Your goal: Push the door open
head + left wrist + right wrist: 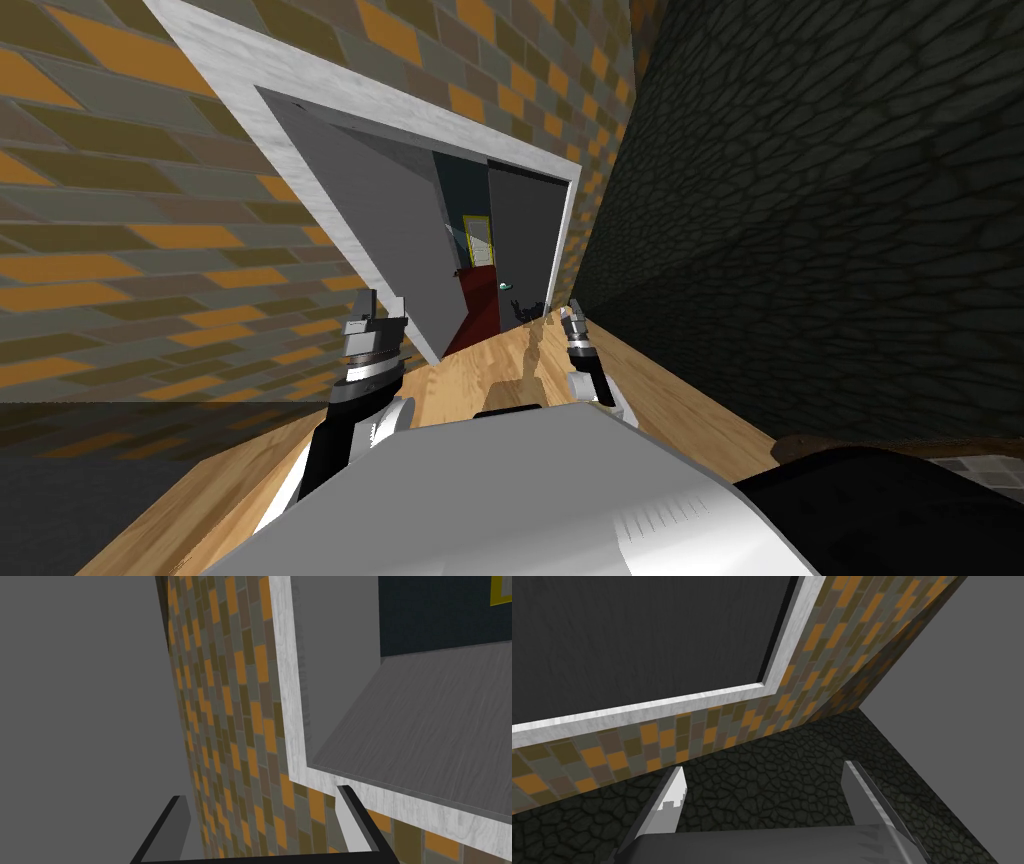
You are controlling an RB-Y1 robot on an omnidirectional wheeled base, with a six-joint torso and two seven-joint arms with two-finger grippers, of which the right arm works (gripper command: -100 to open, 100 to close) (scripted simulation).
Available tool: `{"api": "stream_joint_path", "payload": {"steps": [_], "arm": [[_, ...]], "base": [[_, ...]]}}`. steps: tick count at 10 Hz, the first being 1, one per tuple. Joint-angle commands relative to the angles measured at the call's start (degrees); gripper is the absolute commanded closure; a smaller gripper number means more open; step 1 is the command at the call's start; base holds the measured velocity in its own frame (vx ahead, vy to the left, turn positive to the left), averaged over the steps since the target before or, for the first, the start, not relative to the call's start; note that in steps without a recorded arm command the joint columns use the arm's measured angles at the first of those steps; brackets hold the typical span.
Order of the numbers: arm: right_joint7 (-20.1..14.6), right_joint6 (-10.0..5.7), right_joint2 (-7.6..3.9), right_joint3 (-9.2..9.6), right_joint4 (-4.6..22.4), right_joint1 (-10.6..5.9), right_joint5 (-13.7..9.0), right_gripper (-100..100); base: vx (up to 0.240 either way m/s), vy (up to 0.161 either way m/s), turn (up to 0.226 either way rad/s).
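one white wood-grained door frame stands ahead in a wall of orange, olive and grey bricks. it holds two tall, upright panels: a light grey door leaf on the left, swung inward away from the robot, and a dark grey door leaf on the right, lying flat in the frame, with one small handle. two grippers hover short of them, left gripper and right gripper, both with fingers released, grasping nothing.
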Motion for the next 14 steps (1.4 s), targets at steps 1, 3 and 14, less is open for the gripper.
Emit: {"api": "stream_joint_path", "payload": {"steps": [1,3,14], "arm": [[-0.03,-0.49,-0.21,0.21,2.17,-0.81,-0.08,-100],[-0.08,-1.15,-0.49,0.40,5.04,-1.97,-0.21,-100],[-0.38,-5.23,-1.71,1.62,22.83,-9.14,-0.98,-100]], "base": [[0.101,-0.015,0.049],[0.099,-0.008,0.060],[0.098,-0.010,0.059]]}}
